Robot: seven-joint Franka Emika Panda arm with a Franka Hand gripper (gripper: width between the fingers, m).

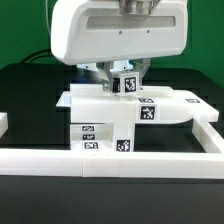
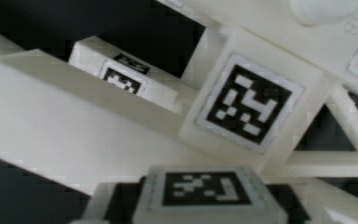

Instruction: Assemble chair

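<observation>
Chair piece (image 1: 127,84) tight inside the hand (image 1: 124,80)

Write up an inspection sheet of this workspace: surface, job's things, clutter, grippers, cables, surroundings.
surface: matte black table top, with a long low white border wall along its front and sides.
job's things: matte white plastic chair parts with black-and-white tags: flat slab, tagged blocks joined in front of it, bar on the exterior view's right.
clutter: nothing seen.
grippers: two-finger gripper shut on a small white tagged block over the slab; contact with the slab unclear.
cables: a dark cable seems to run behind the glossy white robot arm.
surroundings: green backdrop.
</observation>
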